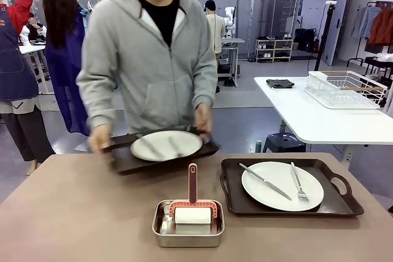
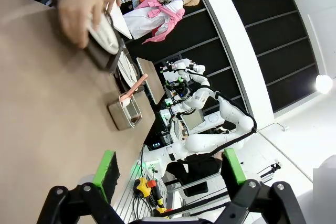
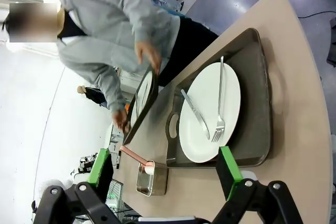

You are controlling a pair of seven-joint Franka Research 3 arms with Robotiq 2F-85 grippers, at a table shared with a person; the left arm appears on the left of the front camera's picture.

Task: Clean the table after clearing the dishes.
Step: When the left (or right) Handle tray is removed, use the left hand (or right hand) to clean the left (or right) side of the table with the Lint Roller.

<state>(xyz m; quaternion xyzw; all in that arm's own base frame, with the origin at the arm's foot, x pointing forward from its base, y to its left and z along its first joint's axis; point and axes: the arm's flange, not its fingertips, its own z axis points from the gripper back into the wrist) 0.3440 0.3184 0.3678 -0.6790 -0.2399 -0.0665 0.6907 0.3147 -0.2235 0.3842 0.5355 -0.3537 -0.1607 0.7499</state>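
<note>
At table's [image 1: 67, 213] far edge, person's hands [image 1: 98, 140] + held tray [image 1: 124, 161] blurred, cutlery [image 1: 161, 146] indistinct; L+R jaws wide open, empty.

**Tally on the table [image 1: 73, 213]**

Two dark trays: one right [image 1: 331, 204] of the steel tin [image 1: 158, 225], one beyond it [image 1: 123, 161]. Two white plates [image 1: 258, 191] [image 1: 166, 145], one per tray. One fork [image 1: 298, 183] and one knife [image 1: 264, 181] on the right plate; the other plate's cutlery is blurred. One tin, holding one roller [image 1: 192, 213].

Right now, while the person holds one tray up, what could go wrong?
The person's hands hold the raised tray in the air; tipped, its plate may slide off.
On the second tray, the knife and fork lie loose and may slip when carried.
The roller handle stands near that tray and may be knocked.
</note>
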